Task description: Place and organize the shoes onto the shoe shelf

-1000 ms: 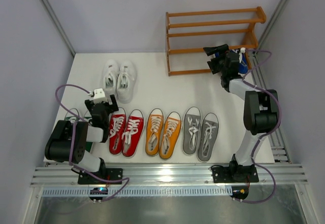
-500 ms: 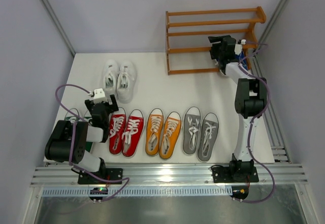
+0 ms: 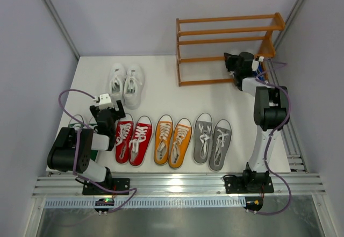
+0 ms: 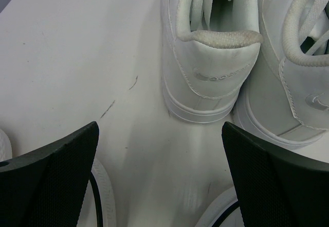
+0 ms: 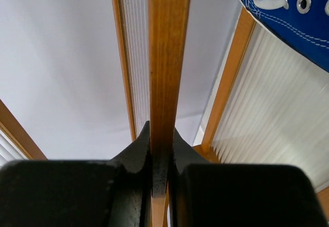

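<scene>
The orange-brown shoe shelf (image 3: 226,30) stands at the back right of the table. My right gripper (image 3: 235,64) is at its lower right and is shut on one of its thin wooden slats (image 5: 168,57), which runs between the fingertips (image 5: 161,134). A blue shoe (image 5: 288,16) shows at the upper right of the right wrist view. White shoes (image 3: 125,84) lie at the back left, and their heels (image 4: 211,57) are just ahead of my open, empty left gripper (image 4: 160,160). Red (image 3: 133,138), orange (image 3: 172,142) and grey (image 3: 212,140) pairs lie in a front row.
My left arm (image 3: 80,148) covers most of a green pair at the front left. Grey walls close the table on both sides and at the back. A metal rail (image 3: 177,183) runs along the near edge.
My right gripper has gone down and right to the shelf's lower slat and shut on it. The shelf has shifted slightly toward the front. The left arm has not moved.
</scene>
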Controlling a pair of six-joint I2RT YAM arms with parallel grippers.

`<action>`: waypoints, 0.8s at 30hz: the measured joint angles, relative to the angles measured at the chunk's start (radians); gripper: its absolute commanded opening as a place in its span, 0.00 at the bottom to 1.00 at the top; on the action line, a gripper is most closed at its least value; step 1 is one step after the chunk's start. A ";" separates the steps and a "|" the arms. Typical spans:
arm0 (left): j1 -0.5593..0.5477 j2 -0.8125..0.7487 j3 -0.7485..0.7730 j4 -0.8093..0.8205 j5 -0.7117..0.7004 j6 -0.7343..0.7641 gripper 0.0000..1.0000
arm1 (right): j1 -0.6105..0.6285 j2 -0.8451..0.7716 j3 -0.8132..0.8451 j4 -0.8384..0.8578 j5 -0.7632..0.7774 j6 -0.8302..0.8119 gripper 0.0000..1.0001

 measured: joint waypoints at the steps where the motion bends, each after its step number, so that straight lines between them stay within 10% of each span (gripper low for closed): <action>1: 0.000 0.000 0.000 0.000 0.000 0.000 1.00 | -0.003 -0.029 -0.045 0.013 -0.001 0.000 0.04; 9: 0.000 0.000 0.000 0.000 0.000 0.000 1.00 | -0.021 -0.240 -0.365 0.117 -0.007 0.000 0.05; 15: 0.000 0.000 0.000 0.000 0.000 0.000 1.00 | -0.024 -0.327 -0.460 0.094 -0.004 -0.059 0.84; 24: 0.000 -0.001 0.000 0.001 0.000 0.000 1.00 | -0.049 -0.634 -0.588 -0.140 -0.069 -0.282 1.00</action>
